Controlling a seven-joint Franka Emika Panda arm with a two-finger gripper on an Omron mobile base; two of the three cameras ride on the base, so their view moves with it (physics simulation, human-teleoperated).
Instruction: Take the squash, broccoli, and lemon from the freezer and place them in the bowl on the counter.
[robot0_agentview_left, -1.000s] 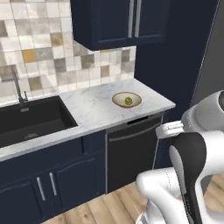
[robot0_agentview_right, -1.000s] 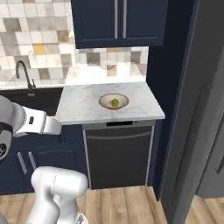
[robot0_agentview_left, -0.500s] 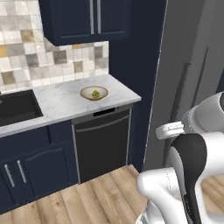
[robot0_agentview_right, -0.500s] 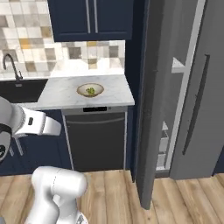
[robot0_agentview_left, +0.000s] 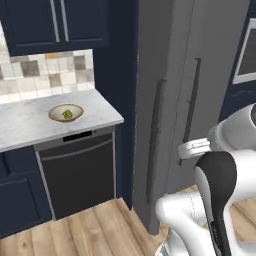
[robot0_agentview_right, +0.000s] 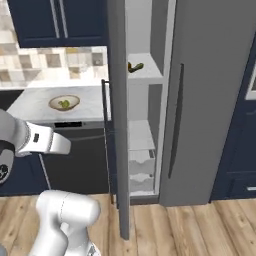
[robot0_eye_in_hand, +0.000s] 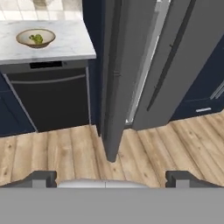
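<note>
Gripper (robot0_eye_in_hand: 111, 177) spread wide and holding nothing, its two dark tips standing far apart at the bottom of the hand view, aimed down over wooden floor (robot0_eye_in_hand: 144, 153) toward the foot of the open freezer (robot0_agentview_right: 142, 120) door. Since half a second ago, whole scene shifted leftward in both base views: camera turned with the base, not a move of the things; refrigerator now central, sink gone from the left view, only a dark corner of it left in the right. Bowl (robot0_agentview_left: 66, 113) on the counter (robot0_agentview_left: 30, 125), broccoli (robot0_agentview_left: 67, 115) lying inside it. On an upper white freezer shelf, squash (robot0_agentview_right: 137, 66) dark and slim, with a small brownish ball beside it, likely the lemon (robot0_agentview_right: 130, 66), too small and shaded for certainty. Lower drawers partly hidden behind the door edge. Arm folded low, elbow raised, forearm pointing forward and down.
</note>
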